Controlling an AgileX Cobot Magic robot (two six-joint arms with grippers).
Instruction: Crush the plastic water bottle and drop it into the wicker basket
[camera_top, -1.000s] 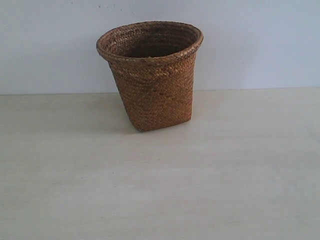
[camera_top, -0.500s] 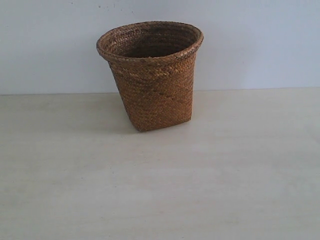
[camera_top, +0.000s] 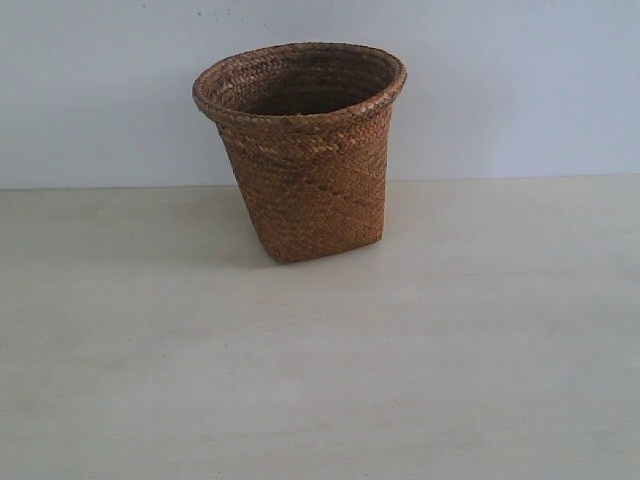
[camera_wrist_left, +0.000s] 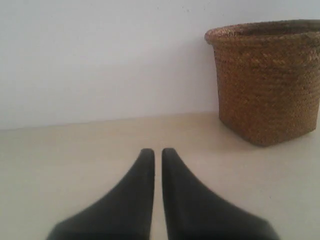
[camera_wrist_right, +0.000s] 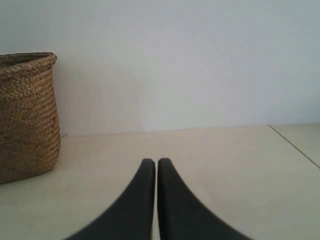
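The brown wicker basket stands upright on the pale table near the back wall, its mouth open upward. It also shows in the left wrist view as the wicker basket and in the right wrist view as the wicker basket. The plastic water bottle is out of view in every frame. My left gripper is shut with nothing between its black fingers, high over the table and well short of the basket. My right gripper is likewise shut and empty, off to the basket's other side. Neither gripper appears in the exterior view.
The pale wooden table runs up to a plain white wall. A seam or table edge crosses the surface in the right wrist view.
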